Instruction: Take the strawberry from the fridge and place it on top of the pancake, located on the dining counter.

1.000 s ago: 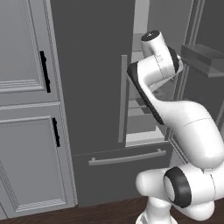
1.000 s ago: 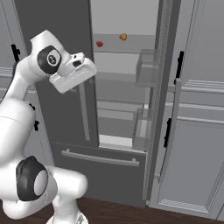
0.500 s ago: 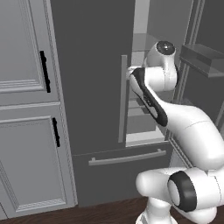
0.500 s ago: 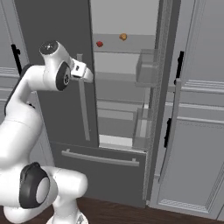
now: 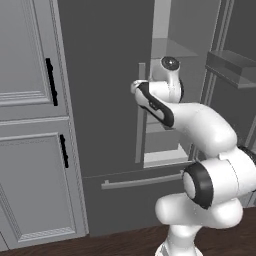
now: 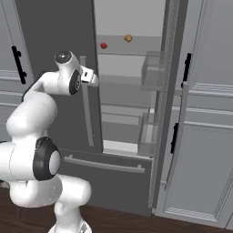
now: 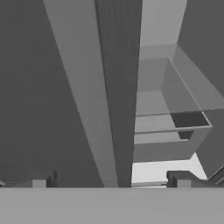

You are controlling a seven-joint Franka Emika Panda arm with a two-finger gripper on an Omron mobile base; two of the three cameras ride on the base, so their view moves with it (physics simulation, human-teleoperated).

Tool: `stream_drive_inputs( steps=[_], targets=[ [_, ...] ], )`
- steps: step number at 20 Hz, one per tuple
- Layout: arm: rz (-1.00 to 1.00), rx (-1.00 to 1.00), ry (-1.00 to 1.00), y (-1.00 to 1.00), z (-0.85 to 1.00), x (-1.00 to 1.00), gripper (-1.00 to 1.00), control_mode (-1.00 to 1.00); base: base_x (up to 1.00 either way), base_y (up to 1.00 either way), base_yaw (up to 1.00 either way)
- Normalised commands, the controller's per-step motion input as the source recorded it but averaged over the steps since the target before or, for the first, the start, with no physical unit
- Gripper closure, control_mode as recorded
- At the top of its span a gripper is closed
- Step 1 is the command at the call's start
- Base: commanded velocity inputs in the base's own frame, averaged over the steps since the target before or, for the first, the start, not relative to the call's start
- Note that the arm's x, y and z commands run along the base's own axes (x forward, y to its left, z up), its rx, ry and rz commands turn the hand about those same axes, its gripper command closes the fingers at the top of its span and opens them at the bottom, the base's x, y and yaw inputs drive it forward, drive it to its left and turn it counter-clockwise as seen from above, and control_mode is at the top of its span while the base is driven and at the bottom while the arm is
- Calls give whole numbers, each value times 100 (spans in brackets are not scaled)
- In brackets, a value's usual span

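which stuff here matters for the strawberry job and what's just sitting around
For the job:
- strawberry, on an upper fridge shelf
- fridge, right door open
- hand, open, at the left door's handle

Just there:
- tan-orange food item, beside the strawberry
- grey cabinets

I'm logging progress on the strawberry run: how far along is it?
Done: the fridge's right door stands open. In hand: the open, empty gripper is up at the closed left door's handle. Left: the strawberry sits on an upper shelf beside a tan item; grasping, carrying and placing remain.
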Motion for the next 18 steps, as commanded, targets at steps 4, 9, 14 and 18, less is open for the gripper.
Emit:
stream_drive_inputs(
  steps=[4,9,14,18],
  targets=[
    [2,-11,27,6,0,72,-100,-100,0,0,0],
    [0,-5,-9,18,-4,16,-100,-100,0,0,0],
    [0,0,-19,2,-23,3,-100,-100,0,0,0],
    [0,0,-12,0,-25,23,-100,-100,0,0,0]
  ],
)
